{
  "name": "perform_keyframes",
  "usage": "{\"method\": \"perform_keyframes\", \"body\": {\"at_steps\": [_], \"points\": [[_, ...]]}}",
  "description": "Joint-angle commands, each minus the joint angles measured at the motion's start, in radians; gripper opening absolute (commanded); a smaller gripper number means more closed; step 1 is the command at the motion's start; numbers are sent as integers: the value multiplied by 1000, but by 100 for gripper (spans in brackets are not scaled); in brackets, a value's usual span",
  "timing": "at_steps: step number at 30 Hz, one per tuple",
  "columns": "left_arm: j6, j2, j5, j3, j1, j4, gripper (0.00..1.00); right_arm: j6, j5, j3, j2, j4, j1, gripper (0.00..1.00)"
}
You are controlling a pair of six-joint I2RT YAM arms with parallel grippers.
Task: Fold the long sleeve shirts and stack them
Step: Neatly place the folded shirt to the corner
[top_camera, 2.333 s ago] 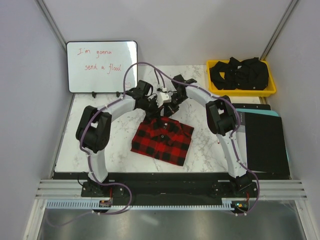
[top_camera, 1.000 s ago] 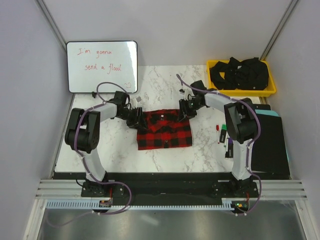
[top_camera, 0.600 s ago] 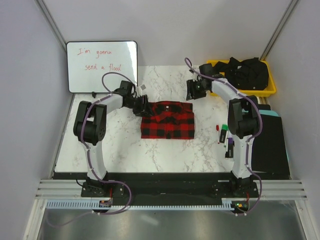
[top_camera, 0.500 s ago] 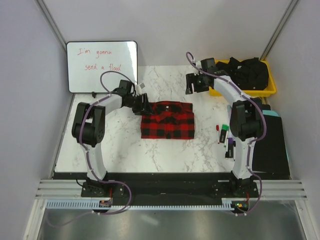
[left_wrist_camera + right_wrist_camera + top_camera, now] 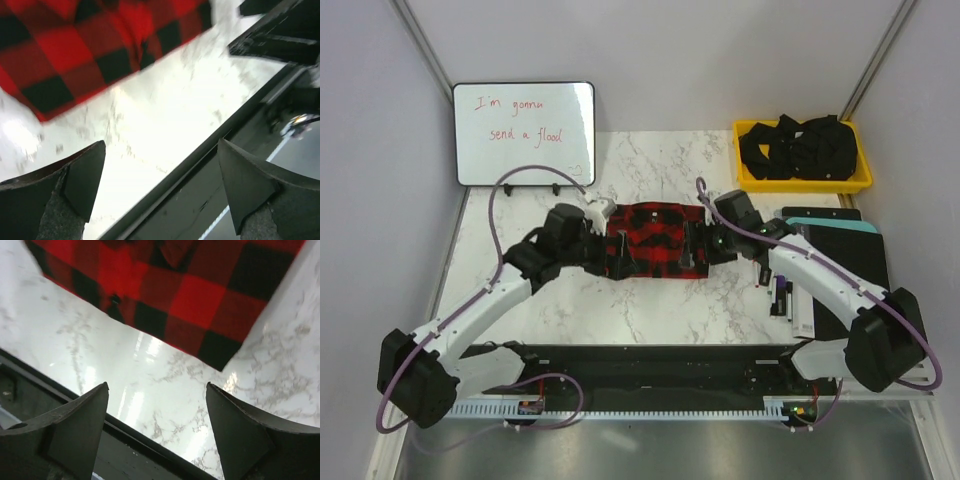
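Observation:
A single red-and-black checked long sleeve shirt [image 5: 656,238] lies folded into a compact rectangle on the marble table [image 5: 650,300]. My left gripper [image 5: 613,250] is at the shirt's left edge and my right gripper [image 5: 702,245] is at its right edge. In the left wrist view the left gripper [image 5: 161,144] is open over bare marble, with the shirt [image 5: 75,50] beyond its tips. In the right wrist view the right gripper [image 5: 157,385] is also open and holds nothing, and the shirt's edge [image 5: 190,285] lies past its fingers.
A whiteboard [image 5: 524,133] stands at the back left. A yellow bin [image 5: 860,180] of black cloth sits at the back right. Dark flat boards [image 5: 845,265] and markers [image 5: 777,292] lie right of the right arm. The table's black front edge [image 5: 200,165] runs nearer to me than both grippers.
Both grippers have opened wide. The right arm has swung back from near the yellow bin to the shirt's right edge, and the left arm has risen at its left edge. The shirt lies released.

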Motion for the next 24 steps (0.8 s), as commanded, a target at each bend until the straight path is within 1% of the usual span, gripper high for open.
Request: {"method": "perform_keyframes", "body": {"at_steps": [1, 2, 4, 5, 7, 8, 10, 12, 13, 14, 15, 18, 21, 24], "points": [[-137, 11, -272, -65, -129, -115, 100, 186, 184, -65, 37, -4, 58, 87], [-143, 36, -327, -73, -168, -118, 100, 205, 205, -60, 49, -3, 75, 88], [-154, 86, -370, -64, -180, -133, 100, 223, 242, -40, 93, -3, 127, 87], [-161, 175, -401, -50, -180, -146, 99, 222, 242, -33, 110, -9, 145, 87], [-149, 258, -429, 5, -180, -163, 99, 239, 233, -16, 158, -11, 185, 86], [-143, 327, -450, 47, -189, -179, 99, 246, 238, -14, 172, -15, 193, 86], [-134, 396, -508, 87, -188, -204, 99, 271, 276, -9, 216, -29, 199, 85], [-132, 453, -535, 127, -188, -229, 99, 286, 302, -2, 260, -49, 198, 85], [-137, 462, -530, 140, -188, -230, 99, 300, 292, 4, 274, -55, 198, 85], [-143, 472, -526, 145, -188, -226, 99, 308, 298, 15, 291, -57, 198, 83], [-158, 472, -503, 145, -188, -213, 99, 332, 304, 20, 299, -57, 198, 83], [-192, 499, -496, 145, -191, -183, 99, 354, 334, 40, 343, -55, 196, 82], [-224, 542, -516, 147, -191, -164, 99, 387, 377, 60, 383, -63, 193, 82], [-214, 568, -538, 145, -186, -118, 99, 401, 399, 93, 431, -60, 179, 81]]}}
